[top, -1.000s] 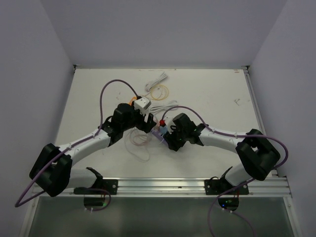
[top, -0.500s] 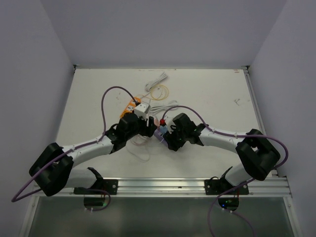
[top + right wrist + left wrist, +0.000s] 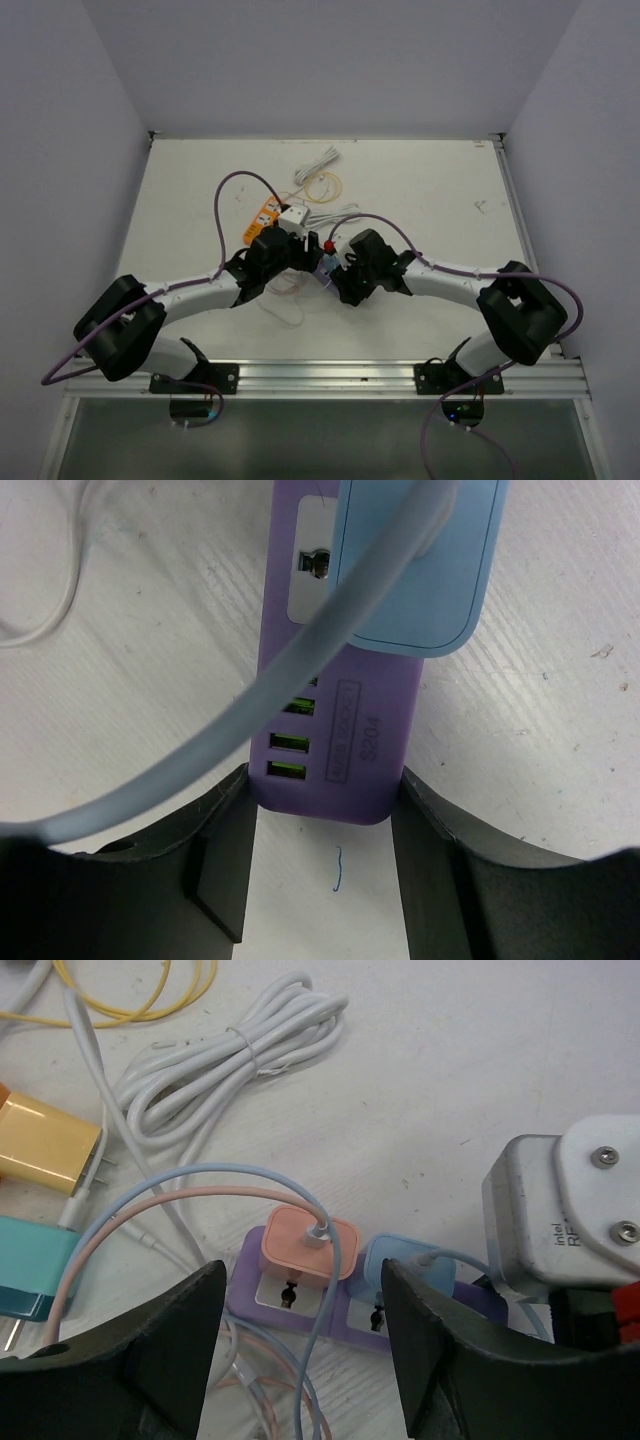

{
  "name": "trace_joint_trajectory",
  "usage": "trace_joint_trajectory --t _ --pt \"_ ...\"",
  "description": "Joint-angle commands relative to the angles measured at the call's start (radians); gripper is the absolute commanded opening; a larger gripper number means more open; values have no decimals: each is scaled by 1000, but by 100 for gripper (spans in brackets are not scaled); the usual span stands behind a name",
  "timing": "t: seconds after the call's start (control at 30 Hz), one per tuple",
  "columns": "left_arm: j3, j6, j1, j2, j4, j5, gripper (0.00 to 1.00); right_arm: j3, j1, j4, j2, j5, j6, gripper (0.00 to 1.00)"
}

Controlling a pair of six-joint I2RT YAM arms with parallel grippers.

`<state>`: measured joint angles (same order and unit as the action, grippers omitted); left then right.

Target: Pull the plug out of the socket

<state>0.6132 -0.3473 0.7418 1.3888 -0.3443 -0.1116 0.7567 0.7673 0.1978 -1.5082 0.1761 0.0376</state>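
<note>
Our left claw [image 3: 302, 1300] has swung in, wide, with the pink plug [image 3: 303, 1245] now ahead of its fingertips. Our right claw [image 3: 322, 860] pins the socket [image 3: 335, 750], so we judge gripping comes next.

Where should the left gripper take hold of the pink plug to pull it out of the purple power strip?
Take the pink plug by its squarish body, from above, on the two sides facing across the purple power strip. The blue plug sits close beside it, and a cord leaves the pink plug's top, so stay below that. The right gripper clamps the strip's end.
</note>
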Motion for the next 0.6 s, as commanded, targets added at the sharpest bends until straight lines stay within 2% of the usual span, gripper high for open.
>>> trace_joint_trajectory --t 0.0,0.23,0.43,0.53,0.57 --pt "40 19 18 19 -93 -13 68 1 0 -35 -12 23 -13 1" --pt "77 14 30 72 -78 -89 65 4 0 -31 -12 25 -15 1" --pt "68 -48 31 82 -70 -137 64 -2 0 -34 -7 34 -21 1" --pt "57 -62 31 70 -76 -140 67 1 0 -31 -6 48 -22 7" --pt "57 -67 31 55 -62 -140 69 1 0 -26 -4 51 -24 21"
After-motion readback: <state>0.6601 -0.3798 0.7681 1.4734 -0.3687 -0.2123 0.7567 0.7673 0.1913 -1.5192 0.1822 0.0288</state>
